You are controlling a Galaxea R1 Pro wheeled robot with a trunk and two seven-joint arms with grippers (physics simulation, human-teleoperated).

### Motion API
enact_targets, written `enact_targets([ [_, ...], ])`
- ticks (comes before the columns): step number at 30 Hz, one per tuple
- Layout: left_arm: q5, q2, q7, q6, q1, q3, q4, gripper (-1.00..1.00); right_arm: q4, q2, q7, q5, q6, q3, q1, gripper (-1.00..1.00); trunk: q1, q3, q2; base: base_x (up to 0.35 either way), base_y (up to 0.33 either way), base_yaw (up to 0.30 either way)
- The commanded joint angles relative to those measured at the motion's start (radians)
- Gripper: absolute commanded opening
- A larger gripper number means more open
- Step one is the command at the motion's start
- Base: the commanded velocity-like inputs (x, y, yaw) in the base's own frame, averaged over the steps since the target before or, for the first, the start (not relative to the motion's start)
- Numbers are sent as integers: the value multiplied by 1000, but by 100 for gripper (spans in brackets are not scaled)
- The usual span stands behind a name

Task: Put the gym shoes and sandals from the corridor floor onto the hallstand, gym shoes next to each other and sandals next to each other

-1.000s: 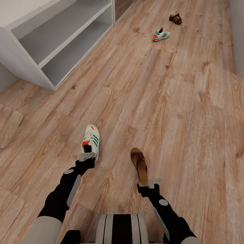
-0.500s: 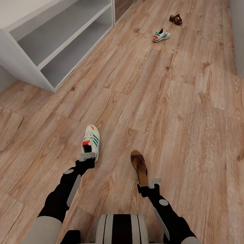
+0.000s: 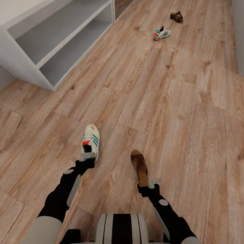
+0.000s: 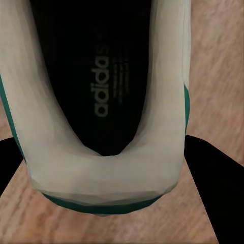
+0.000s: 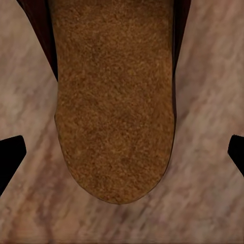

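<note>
A white gym shoe [image 3: 90, 141] with green stripes is held in my left gripper, in front of my left arm. My left gripper [image 3: 87, 156] is at its heel, and in the left wrist view the black fingers [image 4: 211, 183] press both sides of the gym shoe's heel [image 4: 107, 168]. A brown sandal [image 3: 139, 166] lies ahead of my right gripper [image 3: 154, 183]. This gripper is open, with its fingertips [image 5: 10, 157] well clear of the sandal heel [image 5: 114, 117]. The second gym shoe [image 3: 161, 33] and second sandal [image 3: 176, 16] lie far down the corridor. The hallstand [image 3: 44, 64] stands at the far left.
The hallstand's two open shelf compartments face the corridor. A grey wall edge [image 3: 239, 40] runs along the right side. A darker floor panel [image 3: 8, 127] sits at the left edge. Wide bare planks separate the near shoes from the far pair.
The whole picture has shifted slightly, so the camera moved. Both grippers, the near gym shoe and the near sandal keep their places relative to each other.
</note>
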Motion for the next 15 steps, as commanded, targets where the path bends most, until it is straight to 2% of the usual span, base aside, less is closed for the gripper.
enact_targets([
  [1,10,0,0,6,0,1,-2,-100,-1,0,-1,-1,3,1,0,100,0,-2,0,0,0,0],
  [15,11,0,0,4,1,-1,-66,-100,-1,0,-1,-1,3,1,0,100,0,-5,0,0,0,0],
])
